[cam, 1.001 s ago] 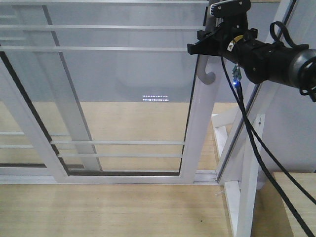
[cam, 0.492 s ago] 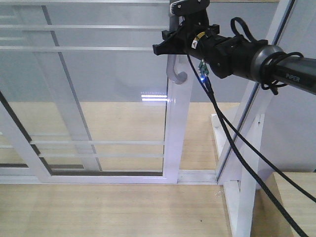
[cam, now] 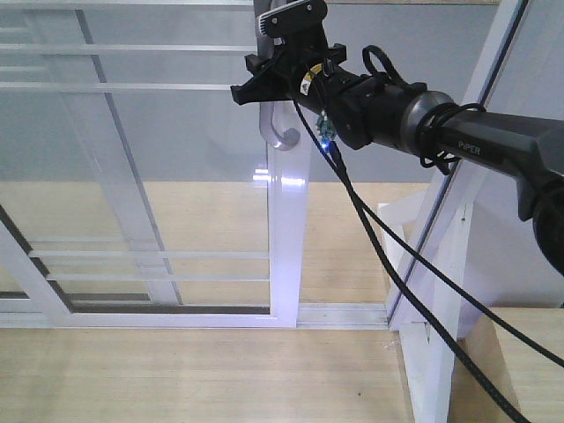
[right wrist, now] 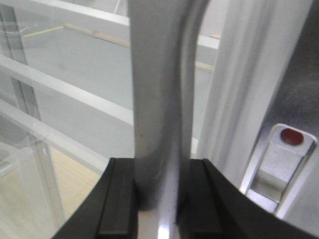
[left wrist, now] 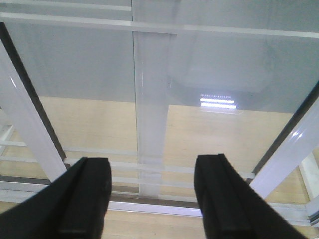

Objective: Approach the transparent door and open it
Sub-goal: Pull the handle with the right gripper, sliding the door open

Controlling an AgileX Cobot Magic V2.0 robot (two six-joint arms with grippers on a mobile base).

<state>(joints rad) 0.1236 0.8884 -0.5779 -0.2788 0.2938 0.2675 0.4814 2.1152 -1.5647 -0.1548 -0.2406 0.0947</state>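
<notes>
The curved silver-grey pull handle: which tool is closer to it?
Right. The right tool grips the curved silver-grey pull handle; the left tool hangs open, away from it, facing the glass.

Wood floor (cam: 194, 374), white track (cam: 344, 315) bearing transparent door (cam: 286, 256)

A: Where is the right gripper (cam: 267, 81)?
B: Front view, 12 o'clock. Its jaws sit either side of the pull handle (right wrist: 159, 99), touching it. The arm comes in from 3 o'clock.
A: What's the handle on?
B: The right stile of the transparent door (cam: 194, 141). The second panel (cam: 104, 176) is behind it, toward 9 o'clock. The frame post (cam: 427, 379) is at 5 o'clock, apart from the stile.
A: And the left gripper (left wrist: 152, 199)?
B: In front of the glass, fingers apart.
</notes>
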